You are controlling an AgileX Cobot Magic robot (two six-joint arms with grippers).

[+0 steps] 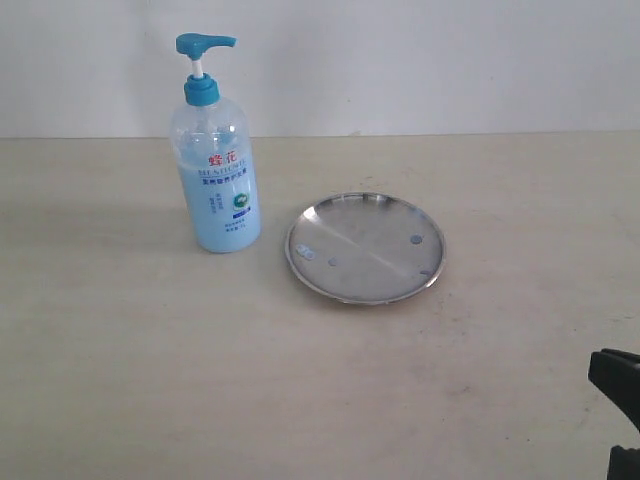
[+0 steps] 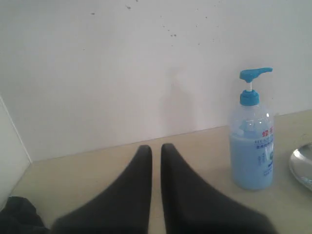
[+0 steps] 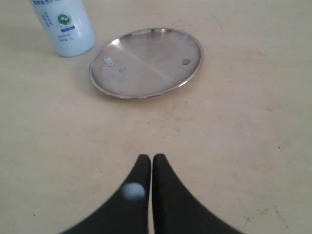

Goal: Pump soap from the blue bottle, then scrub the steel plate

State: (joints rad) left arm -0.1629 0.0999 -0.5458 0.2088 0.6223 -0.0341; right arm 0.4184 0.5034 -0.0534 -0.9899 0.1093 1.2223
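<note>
- Left claw (image 2: pixel 156 148): fingers drawn almost together with only a slit between them, holding nothing, high over the table (image 1: pixel 150 380).
- Bottle (image 1: pixel 215 190): it stands upright at the plate's 9 o'clock, close by but apart from it. The soap (image 1: pixel 222 215) fills it most of the way, so I'd call it fairly heavy and bottom-steady, though it is tall enough to tip under a sideways shove.
- The bottle's clear plastic walls look smooth and likely slippery. The place to press is the pump head (image 1: pixel 205 45), straight down, and its spout points to 3 o'clock, toward the plate.
- Plate (image 1: pixel 365 248): it lies flat at mid-table, shiny and rigid, with a few small spots on it. It looks light and shallow, so it would probably skate under scrubbing. The raised rim is the only edge to pin or pinch.
- Right claw (image 3: pixel 150 157): fingers pressed together with nothing between the tips, hanging well back from the plate at its 5 o'clock. A pale blob sits on one finger; I can't tell what it is.
- The table is a smooth, pale, matt top.
- A plain white wall (image 1: pixel 450 60) runs along the 12 o'clock edge.
</note>
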